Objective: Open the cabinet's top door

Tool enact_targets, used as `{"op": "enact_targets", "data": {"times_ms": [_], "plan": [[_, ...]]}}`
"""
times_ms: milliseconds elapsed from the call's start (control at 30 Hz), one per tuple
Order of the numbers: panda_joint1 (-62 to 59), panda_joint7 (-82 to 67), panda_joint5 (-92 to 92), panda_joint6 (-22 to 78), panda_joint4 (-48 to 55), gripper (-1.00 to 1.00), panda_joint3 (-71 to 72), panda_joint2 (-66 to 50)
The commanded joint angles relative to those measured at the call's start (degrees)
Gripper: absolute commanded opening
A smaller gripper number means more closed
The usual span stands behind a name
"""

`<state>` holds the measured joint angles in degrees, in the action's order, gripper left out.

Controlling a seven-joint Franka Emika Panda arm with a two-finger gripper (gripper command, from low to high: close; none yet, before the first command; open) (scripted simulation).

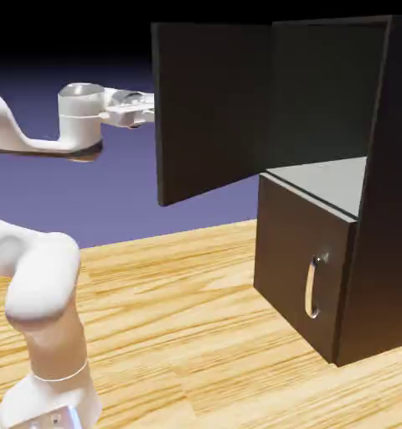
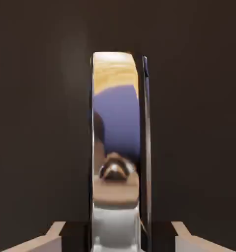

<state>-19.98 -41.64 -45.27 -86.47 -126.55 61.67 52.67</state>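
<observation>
Two doors are fitted to the dark cabinet [image 1: 384, 243], which stands on a light wood-grain table [image 1: 179, 310] at the exterior view's right. The top door [image 1: 208, 109] is swung wide open, projecting toward the exterior view's left. The upper compartment [image 1: 326, 92] is exposed, with a grey floor panel [image 1: 326, 180] visible inside. The bottom door [image 1: 301, 260] is closed; its curved silver handle [image 1: 311, 289] is upright.

The white arm [image 1: 49, 285] extends to the outer face of the top door, whose edge partly hides the gripper [image 2: 119, 237]. In the hand view, the gripper is pinching the top door's handle [image 2: 116, 123], one finger on each side. This handle is glossy and reflects wood tones and blue-violet. Dark door surface lies behind it.
</observation>
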Motion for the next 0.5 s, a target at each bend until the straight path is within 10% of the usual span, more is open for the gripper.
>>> {"op": "enact_targets", "data": {"times_ms": [0,467], "plan": [[-2.0,-0.2,0.9,2.0,2.1,-1.00,1.9,-0.3],[-30.2,-6.6,9.6,24.6,31.1,-1.00,21.2,3.7]]}}
